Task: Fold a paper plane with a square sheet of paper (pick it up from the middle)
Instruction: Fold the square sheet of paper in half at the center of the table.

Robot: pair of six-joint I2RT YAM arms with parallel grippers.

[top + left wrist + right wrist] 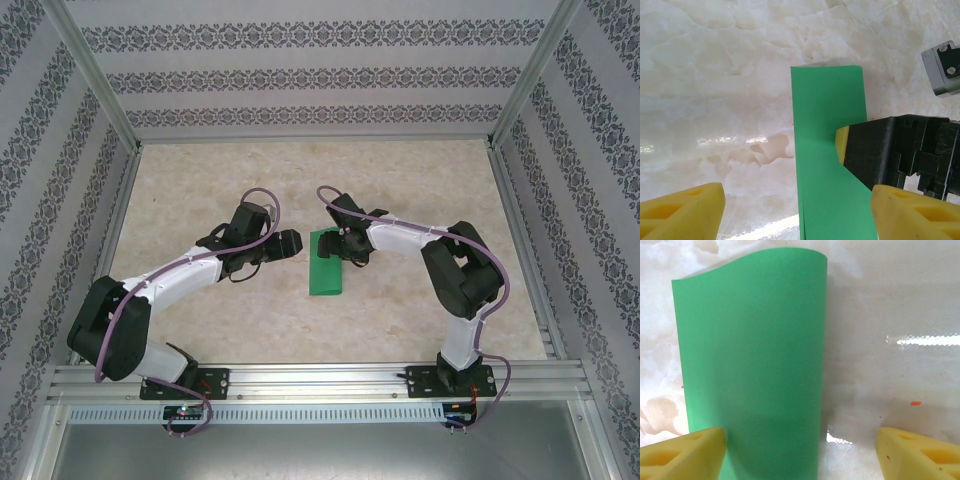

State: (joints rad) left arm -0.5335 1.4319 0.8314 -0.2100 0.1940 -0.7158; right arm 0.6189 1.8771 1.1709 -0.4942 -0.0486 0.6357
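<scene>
Near edge of the bench first: two arms bolted side by side, left arm and right arm, both reaching in toward the middle.

Out there lies one sheet of paper, bright green, flat near the centre of the bench. It's a narrow rectangle, doubled over, with two layers peeking apart along one edge in the left wrist view. Its long axis runs from near edge to far edge. No dart shape yet. I'd say the centre fold is in and the corner folds are still to do.

The left jaws stand apart, gripping nothing, just beside the paper's left long edge. In their own view the green strip lies between the two yellow fingertips.

The right jaws are also apart and clamped on nothing. They straddle the right long edge toward the far end, one fingertip over green, the other over bare bench. So the right arm is the nearer one.

One end of the paper lifts in a soft curl.

Count: one sheet, two arms.
</scene>
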